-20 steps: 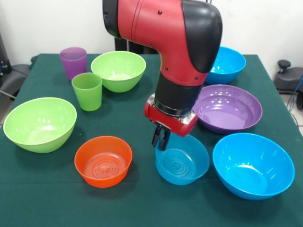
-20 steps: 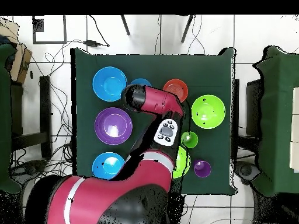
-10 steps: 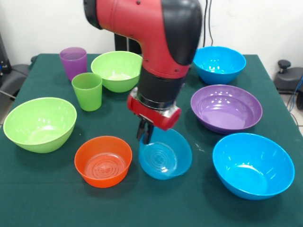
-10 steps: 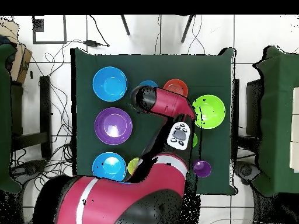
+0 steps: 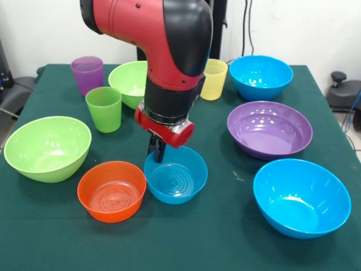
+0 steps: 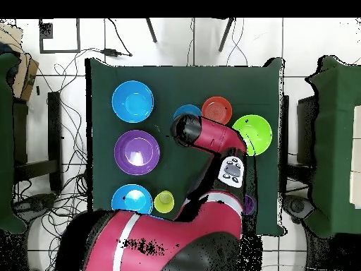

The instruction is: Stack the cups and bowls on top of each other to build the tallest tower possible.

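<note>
Gripper [image 5: 158, 151]: clenched on far rim of small blue bowl [image 5: 176, 182], which sits just below it, touching small orange bowl [image 5: 111, 191] at the bowl's left; green cup [image 5: 104, 109] well apart

A dark green cloth covers the worktop [image 5: 225, 248]. Directly on it sit a large lime bowl [image 5: 47, 148], orange bowl [image 5: 111, 191], small blue bowl [image 5: 176, 182], large blue bowl [image 5: 301, 197], wide purple bowl [image 5: 269, 129], far blue bowl [image 5: 261, 77], second lime bowl [image 5: 128, 82], plus purple cup [image 5: 87, 74], green cup [image 5: 104, 108] and yellow cup [image 5: 214, 78].
</note>
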